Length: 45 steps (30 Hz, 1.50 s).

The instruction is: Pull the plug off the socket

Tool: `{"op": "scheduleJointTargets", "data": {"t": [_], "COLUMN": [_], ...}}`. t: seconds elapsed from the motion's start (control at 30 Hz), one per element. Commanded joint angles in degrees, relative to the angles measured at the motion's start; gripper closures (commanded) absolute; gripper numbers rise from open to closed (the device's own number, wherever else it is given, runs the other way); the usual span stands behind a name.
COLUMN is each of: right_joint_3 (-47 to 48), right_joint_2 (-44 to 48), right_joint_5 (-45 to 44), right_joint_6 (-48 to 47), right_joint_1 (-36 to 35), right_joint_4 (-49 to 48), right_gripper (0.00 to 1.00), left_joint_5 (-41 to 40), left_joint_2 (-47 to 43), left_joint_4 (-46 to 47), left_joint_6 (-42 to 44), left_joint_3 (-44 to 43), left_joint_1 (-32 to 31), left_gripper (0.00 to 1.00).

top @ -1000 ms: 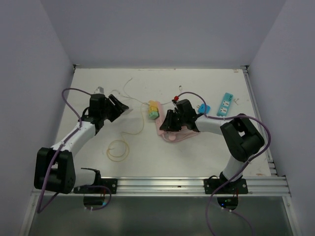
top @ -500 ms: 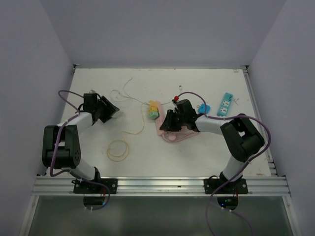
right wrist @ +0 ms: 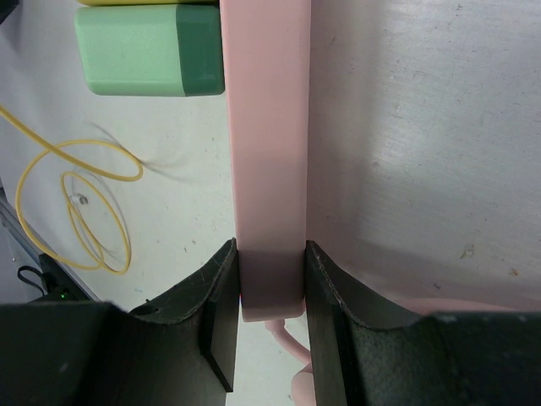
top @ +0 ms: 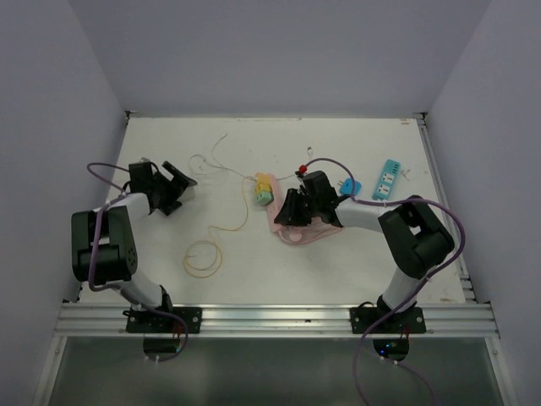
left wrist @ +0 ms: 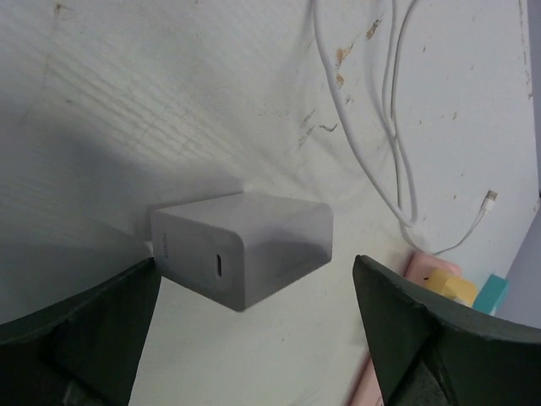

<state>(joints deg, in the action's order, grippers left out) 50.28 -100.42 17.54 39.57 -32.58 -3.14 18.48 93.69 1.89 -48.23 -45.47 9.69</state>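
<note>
My right gripper (top: 287,211) is shut on the near end of a pink power strip (top: 296,227) at mid table; in the right wrist view (right wrist: 270,271) both pads press the strip's sides (right wrist: 266,169). A green plug (right wrist: 148,51) and a yellow one sit at the strip's far end (top: 265,190). My left gripper (top: 175,193) is open near the table's left edge. In the left wrist view (left wrist: 254,283) a white charger block (left wrist: 245,254) lies on the table between the wide jaws, close to the left finger (left wrist: 84,330).
A white cable (left wrist: 380,144) runs across the table beyond the charger. A yellow cable (top: 203,254) is coiled at front left. A blue adapter (top: 349,186) and a blue power strip (top: 387,179) lie at the right.
My left arm has swung left and back toward the table's left edge, with its gripper opening wider. The right gripper and the pink strip have not moved.
</note>
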Motion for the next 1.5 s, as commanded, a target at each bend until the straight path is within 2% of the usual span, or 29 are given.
{"op": "scheduleJointTargets", "data": {"t": [0.0,0.27,0.47,0.67,0.9,1.07,1.2,1.23,1.33,1.47], "right_joint_3": [-4.49,-4.75,-4.58,-4.4,-4.4,-4.32,-4.49,-4.49,-4.32,-4.23], "right_joint_2": [-4.61,-4.17,-4.69,-4.96,-4.78,-4.87,-4.78,-4.96,-5.22,-5.49], "right_joint_5": [-10.95,-10.51,-9.54,-8.49,-7.87,-7.7,-7.7,-7.61,-7.43,-7.26], "right_joint_6": [-5.29,-5.56,-5.91,-6.35,-6.61,-6.7,-6.79,-6.7,-6.88,-6.88], "right_joint_1": [1.73,1.64,1.64,1.55,1.64,1.55,1.47,1.55,1.47,1.64], "right_joint_4": [14.91,14.3,13.86,13.42,13.33,13.42,13.33,13.33,13.42,13.24], "right_gripper": [1.0,1.0,1.0,1.0,1.0,1.0,1.0,1.0,1.0,1.0], "left_joint_5": [-2.48,-2.31,0.24,-0.81,-3.8,-12.22,-18.21,-22.91,-28.74,-27.54], "left_joint_2": [-4.74,-14.05,-20.65,-23.73,-20.22,-17.05,-17.92,-18.28,-18.63,-14.95], "left_joint_4": [-1.71,-5.05,-7.34,-3.93,3.37,1.2,-0.3,-1.18,-1.45,-1.01], "left_joint_6": [2.17,5.68,8.85,8.94,1.57,-1.95,-4.67,-5.03,-5.74,-5.91], "left_joint_3": [-0.23,-0.49,1.09,3.9,5.75,1.27,-2.24,-2.77,-4.36,-6.11], "left_joint_1": [0.59,0.68,-4.06,-14.78,-25.85,-32.97,-40.52,-41.76,-46.77,-49.24], "left_gripper": [0.0,0.0,0.0,0.0,0.01,0.01,0.05,0.07,0.09,0.1]}}
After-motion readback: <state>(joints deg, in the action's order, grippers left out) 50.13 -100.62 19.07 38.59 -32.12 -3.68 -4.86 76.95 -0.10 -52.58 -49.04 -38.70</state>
